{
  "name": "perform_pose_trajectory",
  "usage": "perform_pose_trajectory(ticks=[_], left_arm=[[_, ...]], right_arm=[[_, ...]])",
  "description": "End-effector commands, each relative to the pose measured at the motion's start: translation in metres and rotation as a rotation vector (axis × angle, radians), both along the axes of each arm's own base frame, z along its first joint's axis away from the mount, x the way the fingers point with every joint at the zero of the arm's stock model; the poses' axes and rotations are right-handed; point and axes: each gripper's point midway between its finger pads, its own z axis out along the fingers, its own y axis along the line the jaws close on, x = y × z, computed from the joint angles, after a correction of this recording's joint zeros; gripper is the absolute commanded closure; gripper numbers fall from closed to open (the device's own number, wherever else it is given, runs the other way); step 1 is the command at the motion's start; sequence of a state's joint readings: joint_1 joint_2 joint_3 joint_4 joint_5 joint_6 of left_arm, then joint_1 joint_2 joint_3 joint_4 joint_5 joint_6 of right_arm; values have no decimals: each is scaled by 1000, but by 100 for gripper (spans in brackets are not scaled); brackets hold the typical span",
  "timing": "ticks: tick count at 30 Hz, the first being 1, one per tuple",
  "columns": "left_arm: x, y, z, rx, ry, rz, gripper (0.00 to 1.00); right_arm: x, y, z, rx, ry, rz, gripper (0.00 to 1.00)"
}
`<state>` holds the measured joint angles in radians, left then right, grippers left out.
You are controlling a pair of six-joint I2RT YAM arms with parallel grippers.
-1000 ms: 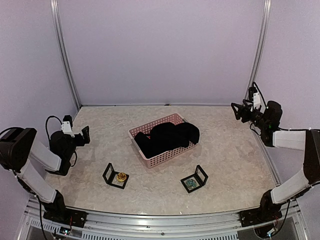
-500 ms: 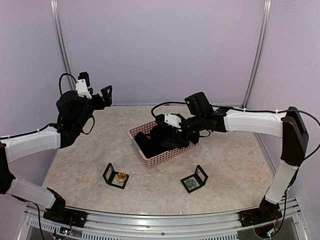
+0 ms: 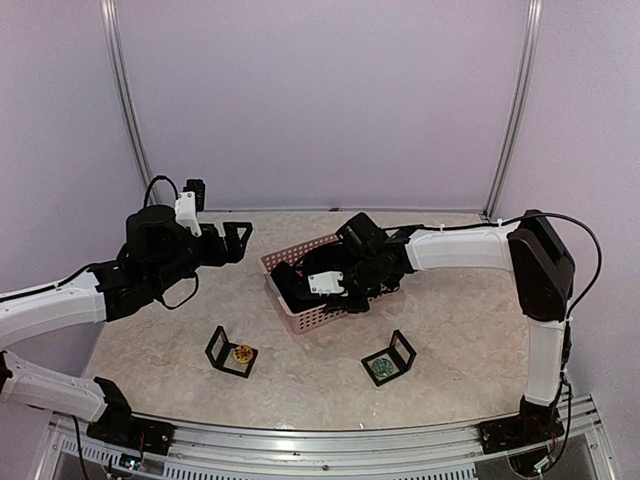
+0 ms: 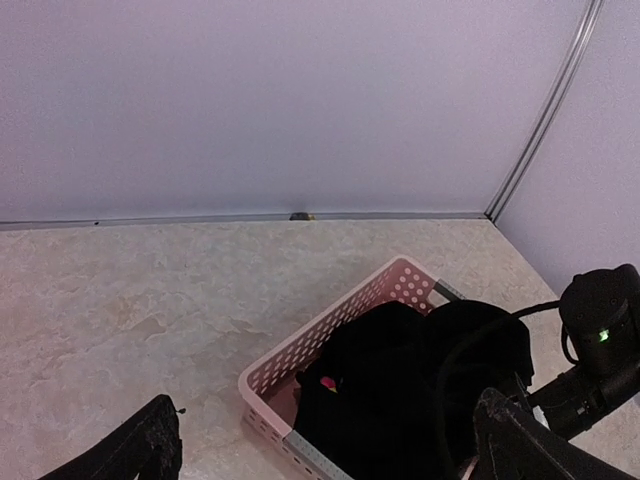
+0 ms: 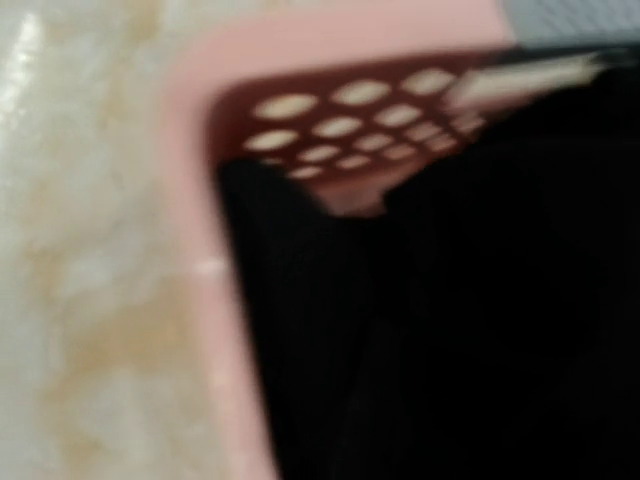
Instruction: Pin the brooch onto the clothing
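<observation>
You had the clothing (image 3: 288, 285) bunched up, black, in the pink basket (image 3: 305, 318) on the tabletop (image 3: 480, 300). Left wrist view caught a pink spot (image 4: 328, 383) on it; top view did too. Left jaws gaped wide. Right jaws were down in the fabric, can't tell if clenched.

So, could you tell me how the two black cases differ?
The left case holds a yellow-orange brooch; the right case holds a teal brooch. The left case's lid stands on its left side, the right case's on its right. Both are black, open and on the table.
</observation>
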<state>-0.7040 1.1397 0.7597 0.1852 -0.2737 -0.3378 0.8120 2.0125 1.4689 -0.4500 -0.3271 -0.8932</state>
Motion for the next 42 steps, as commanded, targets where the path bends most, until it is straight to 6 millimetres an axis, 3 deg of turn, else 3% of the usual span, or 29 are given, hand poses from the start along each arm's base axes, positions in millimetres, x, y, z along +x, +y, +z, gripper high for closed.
perform_pose_trajectory(ticks=[1, 4, 6, 9, 11, 16, 18, 20, 22, 24, 27, 29, 30, 32, 35, 37, 40, 42], left_arm=[[-17, 12, -25, 29, 106, 10, 3], [-23, 17, -32, 46, 134, 10, 3], [-26, 19, -42, 63, 168, 11, 3], [-30, 19, -55, 80, 208, 6, 3], [-31, 20, -64, 93, 235, 6, 3], [-37, 21, -83, 113, 306, 3, 3], [-42, 22, -92, 120, 340, -1, 3], [-47, 25, -103, 126, 376, 1, 3], [-52, 29, -112, 130, 408, 10, 3], [-58, 31, -121, 126, 445, 9, 4], [-67, 30, -132, 127, 487, 0, 4], [-74, 30, -139, 131, 510, -4, 4], [-78, 30, -144, 135, 522, -5, 4], [-85, 31, -152, 144, 551, -8, 4], [-95, 33, -163, 156, 592, -8, 4], [-101, 36, -172, 167, 610, -2, 5], [-100, 51, -182, 194, 627, 78, 11], [-99, 48, -184, 199, 627, 68, 17]], right_arm=[[48, -10, 19, 63, -64, -162, 86], [93, -38, 27, 73, -73, -327, 88], [130, -68, 32, 80, -68, -477, 90], [184, -124, 34, 80, -46, -747, 91], [215, -173, 34, 74, -42, -942, 91], [251, -274, 21, 69, 51, -1369, 91], [259, -302, 15, 91, 88, -1489, 91], [264, -318, 10, 118, 115, -1551, 91], [268, -323, 6, 122, 117, -1566, 87], [271, -323, 5, 119, 126, -1573, 76], [273, -320, 14, 120, 156, -1584, 43], [269, -316, 31, 135, 155, -1587, 27], [264, -311, 40, 135, 141, -1579, 15], [247, -295, 75, 153, 69, -1543, 4], [197, -245, 106, 177, 61, -1423, 3], [148, -201, 111, 194, 128, -1302, 4], [74, -158, 95, 229, 349, -1195, 10], [31, -144, 78, 229, 479, -1181, 15]])
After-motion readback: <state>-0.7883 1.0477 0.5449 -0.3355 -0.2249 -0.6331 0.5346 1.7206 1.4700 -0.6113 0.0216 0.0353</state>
